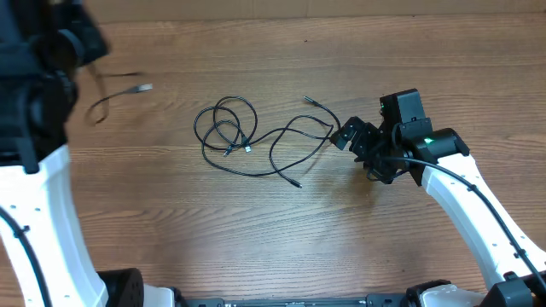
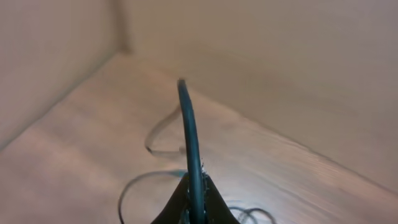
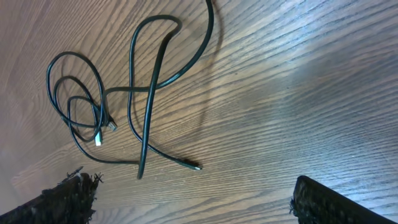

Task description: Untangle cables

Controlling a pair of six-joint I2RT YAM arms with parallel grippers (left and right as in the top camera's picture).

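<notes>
overhead — even, bright | left wrist — background blurred | right wrist — glare

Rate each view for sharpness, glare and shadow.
Overhead: even light, cables sharp, left arm blurred at top. Left wrist: near cable fairly sharp, table behind soft. Right wrist: cables crisp with soft shadows, pale glare on the table.

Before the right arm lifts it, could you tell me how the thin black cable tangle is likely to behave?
Probably floppy: the thin black looped cables lie in loose curves on the wooden table. Yet the black cord arching from the shut left pincer suggests some springiness. Overlapping loops would likely drag together.
</notes>
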